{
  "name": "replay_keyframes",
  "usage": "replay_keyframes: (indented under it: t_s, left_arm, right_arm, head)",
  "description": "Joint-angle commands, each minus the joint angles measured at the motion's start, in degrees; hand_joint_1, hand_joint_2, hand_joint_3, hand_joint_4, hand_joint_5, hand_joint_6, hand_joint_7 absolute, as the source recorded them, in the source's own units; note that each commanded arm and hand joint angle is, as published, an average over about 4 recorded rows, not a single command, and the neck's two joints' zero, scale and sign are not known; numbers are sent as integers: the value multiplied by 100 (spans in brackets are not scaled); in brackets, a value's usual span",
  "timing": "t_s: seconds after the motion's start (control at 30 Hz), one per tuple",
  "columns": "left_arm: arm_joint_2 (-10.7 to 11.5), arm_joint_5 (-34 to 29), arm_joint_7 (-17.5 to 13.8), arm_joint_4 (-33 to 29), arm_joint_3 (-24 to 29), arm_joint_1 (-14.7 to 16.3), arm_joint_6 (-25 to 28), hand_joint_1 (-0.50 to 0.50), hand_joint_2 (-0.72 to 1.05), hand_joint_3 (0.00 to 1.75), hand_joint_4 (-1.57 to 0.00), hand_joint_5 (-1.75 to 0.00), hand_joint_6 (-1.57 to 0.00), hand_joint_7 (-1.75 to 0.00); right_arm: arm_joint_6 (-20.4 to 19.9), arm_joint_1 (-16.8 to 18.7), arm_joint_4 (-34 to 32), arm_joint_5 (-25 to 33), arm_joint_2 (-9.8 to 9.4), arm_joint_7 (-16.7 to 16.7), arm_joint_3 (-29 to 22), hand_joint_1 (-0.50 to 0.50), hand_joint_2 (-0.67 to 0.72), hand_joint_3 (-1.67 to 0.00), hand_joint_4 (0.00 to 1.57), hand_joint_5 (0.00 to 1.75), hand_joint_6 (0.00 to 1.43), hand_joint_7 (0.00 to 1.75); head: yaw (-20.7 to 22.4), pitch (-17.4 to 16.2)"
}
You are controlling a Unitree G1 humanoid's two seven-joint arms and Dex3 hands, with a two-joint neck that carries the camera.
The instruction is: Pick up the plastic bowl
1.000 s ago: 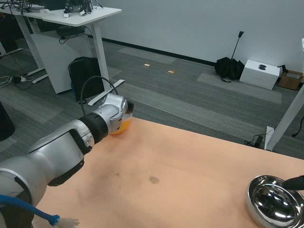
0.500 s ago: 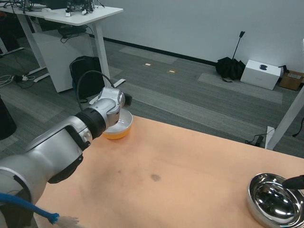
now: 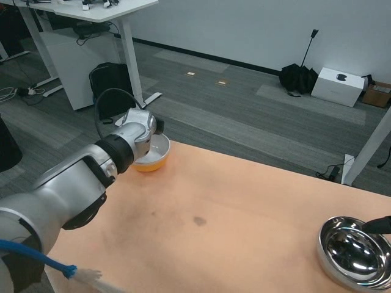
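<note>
While the left forearm (image 3: 91, 177) is reaching across the far left corner of the table (image 3: 244, 213), the plastic bowl (image 3: 154, 155) is sitting right at that corner, orange outside and white inside, upright as far as I can tell. The left hand (image 3: 143, 125) is lying against the bowl's near left rim, but the wrist housing is hiding the fingers, so whether they are gripping the bowl or just touching it cannot be told. A black cable (image 3: 110, 101) is looping up from the wrist.

At the right edge, only a dark tip of the right hand (image 3: 380, 224) is showing, hanging just over the rim of a shiny metal bowl (image 3: 353, 251) that is resting on the table's near right corner; its state cannot be told either. A small dark stain (image 3: 199, 221) is marking the tabletop near the middle. A blue cord (image 3: 36, 255) is crossing the bottom left corner.

Beyond the table, a white desk (image 3: 104, 12) is standing on the grey carpet with a black bag (image 3: 110, 85) beside its leg. A white box (image 3: 339, 85) is lying by the far wall with a small dark logo on top, too small to read, next to a black bag (image 3: 298, 78) and a thin black stand (image 3: 310, 46). No readable writing is showing anywhere.
</note>
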Motion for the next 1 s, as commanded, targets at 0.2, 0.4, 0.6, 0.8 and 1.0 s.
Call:
replay_keyframes:
  t_s: [0.2,0.4,0.6,0.8,1.0]
  left_arm:
    - [-38,27,44,149,68,175,-53,-50,-66,9,0,0,0,0]
    - [-88,18,90,149,112,195,-145,-50,-66,9,0,0,0,0]
    - [-119,18,95,149,129,213,-154,-50,-64,9,0,0,0,0]
    - [-121,18,95,141,193,263,-154,-50,-53,4,0,0,0,-5]
    - [-156,10,101,48,345,391,-181,-50,-28,0,0,-41,0,-17]
  right_arm:
    - [-86,-121,62,28,-3,-18,43,-46,72,0,0,0,0,0]
    - [-81,-147,84,31,-12,-18,69,-46,72,0,0,0,0,0]
    - [-86,-147,84,31,-16,-18,78,-46,72,0,0,0,0,0]
    - [-90,-147,84,37,-10,-18,86,-50,72,0,0,0,0,0]
    - [-103,-136,51,37,-7,-18,95,-46,72,0,0,0,0,0]
  head:
    - [36,-25]
    - [34,-30]
    - [24,-23]
    - [27,-13]
    - [36,5]
